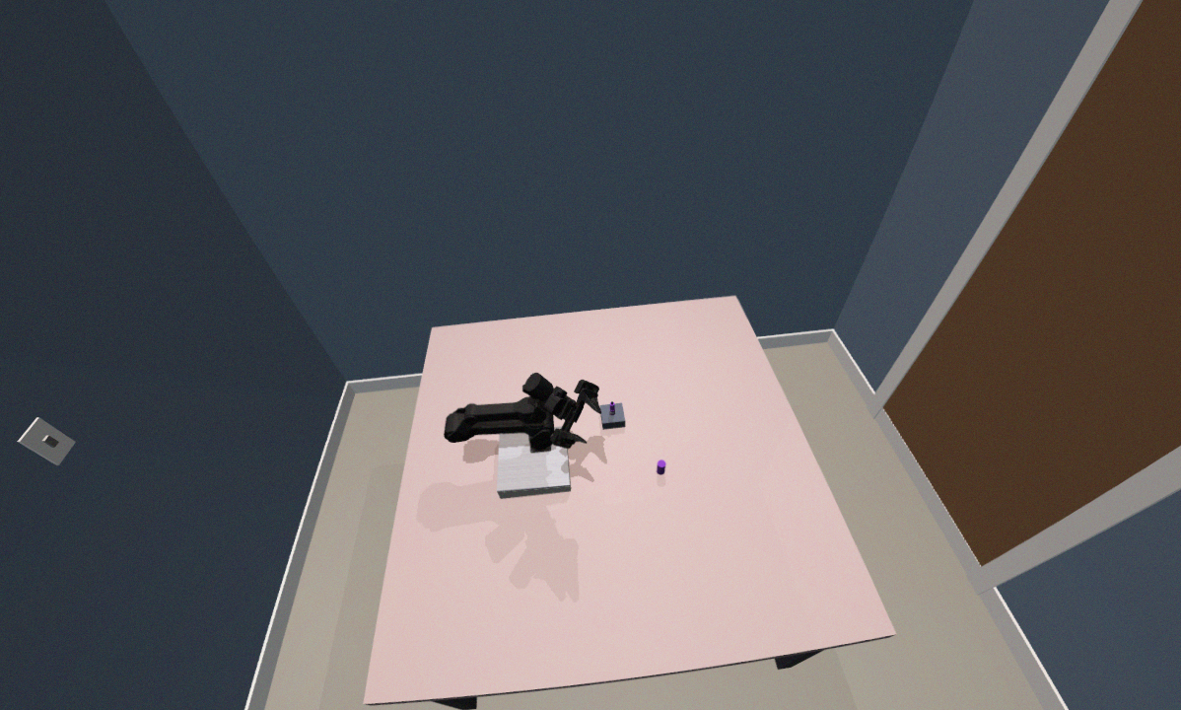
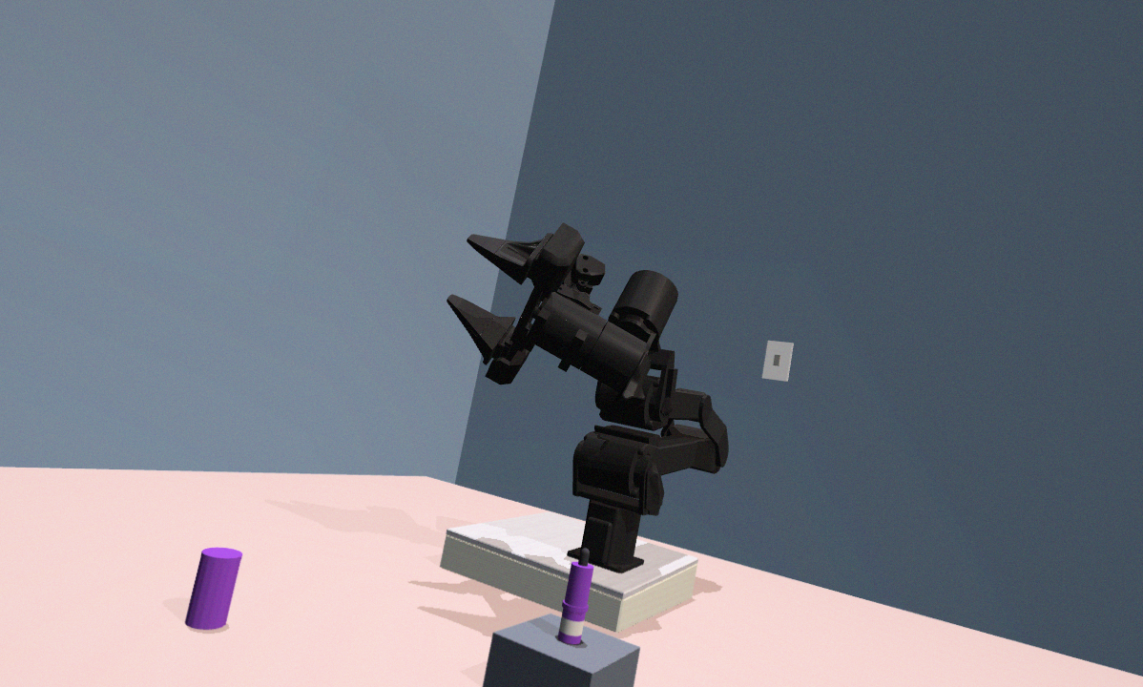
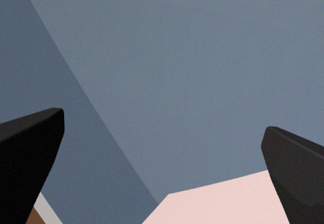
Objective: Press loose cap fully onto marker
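The purple marker [image 1: 612, 407] [image 2: 577, 589] stands upright with its dark tip bare in the grey holder block [image 1: 612, 424] [image 2: 547, 657]. The purple cap [image 1: 660, 466] [image 2: 213, 589] stands on the pink table [image 1: 665, 565] [image 2: 89, 547], apart from the block. My gripper [image 1: 592, 425] [image 2: 458, 269] [image 3: 167, 129] is open and empty, with its fingers wide apart. It is raised high above the table, near the arm's base, and points outward and upward. Neither marker nor cap shows in the wrist view.
The arm stands on a pale, low base slab [image 1: 532, 467] [image 2: 541, 555]. The holder block is beyond the slab's corner, on the side toward the exterior camera. Walls surround the table, and a light switch [image 1: 48, 440] [image 2: 777, 360] is on one wall.
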`<state>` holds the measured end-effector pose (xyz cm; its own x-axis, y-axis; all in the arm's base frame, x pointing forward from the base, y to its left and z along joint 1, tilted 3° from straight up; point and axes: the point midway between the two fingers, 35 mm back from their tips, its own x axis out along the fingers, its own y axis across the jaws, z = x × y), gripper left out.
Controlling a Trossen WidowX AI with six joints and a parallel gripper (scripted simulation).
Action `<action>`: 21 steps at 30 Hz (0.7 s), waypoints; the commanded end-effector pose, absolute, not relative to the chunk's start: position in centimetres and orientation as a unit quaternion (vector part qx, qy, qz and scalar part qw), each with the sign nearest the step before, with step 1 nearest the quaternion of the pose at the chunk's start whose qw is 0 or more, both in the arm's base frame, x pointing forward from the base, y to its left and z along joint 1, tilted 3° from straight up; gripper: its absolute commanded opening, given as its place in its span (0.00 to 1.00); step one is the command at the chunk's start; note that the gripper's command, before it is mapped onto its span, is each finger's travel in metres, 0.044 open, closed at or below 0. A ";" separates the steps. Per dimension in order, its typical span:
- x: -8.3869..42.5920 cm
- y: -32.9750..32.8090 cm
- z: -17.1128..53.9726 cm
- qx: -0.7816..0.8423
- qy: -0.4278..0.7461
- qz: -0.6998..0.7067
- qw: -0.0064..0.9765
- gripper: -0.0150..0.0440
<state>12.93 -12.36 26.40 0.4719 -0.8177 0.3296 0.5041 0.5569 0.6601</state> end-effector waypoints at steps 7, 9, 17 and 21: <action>17.4 -12.1 28.8 0.168 -0.194 -0.396 0.881 0.64; 19.2 -12.1 29.2 0.146 -0.144 -0.392 0.897 0.64; 26.3 -12.4 28.3 0.098 0.068 -0.359 0.925 0.64; 29.3 -12.7 26.5 0.094 0.179 -0.338 0.919 0.64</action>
